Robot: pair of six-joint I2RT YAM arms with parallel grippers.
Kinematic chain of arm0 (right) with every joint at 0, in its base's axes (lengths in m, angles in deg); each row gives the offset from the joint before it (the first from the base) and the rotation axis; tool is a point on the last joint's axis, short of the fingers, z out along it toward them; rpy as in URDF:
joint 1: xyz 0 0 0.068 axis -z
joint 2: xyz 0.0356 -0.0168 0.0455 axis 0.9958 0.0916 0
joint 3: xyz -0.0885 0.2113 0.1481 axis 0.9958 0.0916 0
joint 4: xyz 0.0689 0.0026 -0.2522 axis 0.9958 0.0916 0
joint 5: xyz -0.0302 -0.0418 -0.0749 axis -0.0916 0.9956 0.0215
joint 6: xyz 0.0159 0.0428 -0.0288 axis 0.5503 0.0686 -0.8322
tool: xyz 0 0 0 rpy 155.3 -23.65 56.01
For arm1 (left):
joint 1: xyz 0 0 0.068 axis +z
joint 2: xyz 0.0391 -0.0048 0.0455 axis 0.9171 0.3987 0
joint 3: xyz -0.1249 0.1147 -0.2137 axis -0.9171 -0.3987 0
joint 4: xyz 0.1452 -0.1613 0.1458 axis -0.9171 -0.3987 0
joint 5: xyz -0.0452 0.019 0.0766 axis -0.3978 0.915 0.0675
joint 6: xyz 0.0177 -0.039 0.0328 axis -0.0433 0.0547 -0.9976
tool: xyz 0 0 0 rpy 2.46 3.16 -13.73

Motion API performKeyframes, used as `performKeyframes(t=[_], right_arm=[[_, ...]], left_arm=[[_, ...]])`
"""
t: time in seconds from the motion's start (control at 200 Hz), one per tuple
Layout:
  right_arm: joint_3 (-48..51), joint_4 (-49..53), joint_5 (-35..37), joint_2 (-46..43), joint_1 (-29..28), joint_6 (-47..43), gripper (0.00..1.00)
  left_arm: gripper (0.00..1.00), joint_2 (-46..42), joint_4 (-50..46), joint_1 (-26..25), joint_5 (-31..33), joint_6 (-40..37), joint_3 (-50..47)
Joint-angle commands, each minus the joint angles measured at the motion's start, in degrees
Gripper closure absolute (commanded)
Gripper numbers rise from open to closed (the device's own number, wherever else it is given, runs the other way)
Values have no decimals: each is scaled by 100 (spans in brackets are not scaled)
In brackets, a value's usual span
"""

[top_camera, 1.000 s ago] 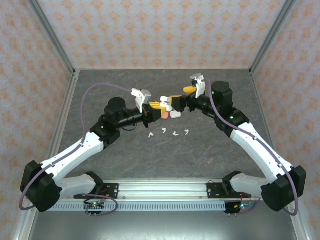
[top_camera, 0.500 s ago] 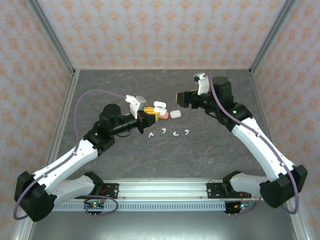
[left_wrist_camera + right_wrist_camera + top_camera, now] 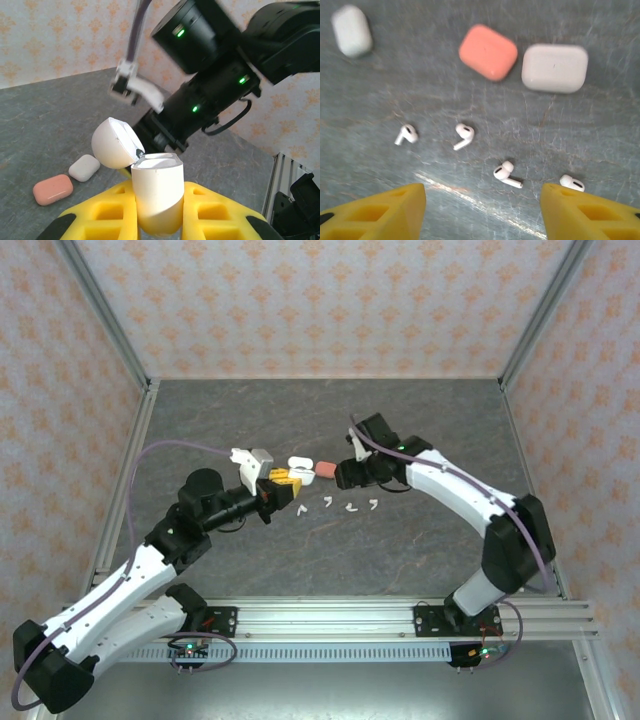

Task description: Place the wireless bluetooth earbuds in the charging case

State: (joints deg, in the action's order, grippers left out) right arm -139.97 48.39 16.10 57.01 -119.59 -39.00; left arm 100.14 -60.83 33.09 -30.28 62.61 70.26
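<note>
Your left claw (image 3: pixel 158 222) pinches the open white charging case (image 3: pixel 157 192); your right claw (image 3: pixel 483 212) hangs spread, four white earbuds (image 3: pixel 463 136) just ahead of it.

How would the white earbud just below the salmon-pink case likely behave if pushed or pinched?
The earbud looks tiny and plastic, so it is probably very light and quick to skid on the smooth table. Its glossy, rounded head may slip from a pinch. Its stem likely stops it rolling far.
</note>
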Motion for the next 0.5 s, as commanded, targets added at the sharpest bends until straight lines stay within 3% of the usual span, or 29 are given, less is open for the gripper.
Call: performKeyframes(t=[0.0,0.495], right_arm=[[-49,225,278,325,-149,-259,39],[95,-29,95,1359,-218,-269,39]], left_arm=[[100,-82,-89,-48,157,-145,-56],[100,63,-84,-49,192,-141,12]])
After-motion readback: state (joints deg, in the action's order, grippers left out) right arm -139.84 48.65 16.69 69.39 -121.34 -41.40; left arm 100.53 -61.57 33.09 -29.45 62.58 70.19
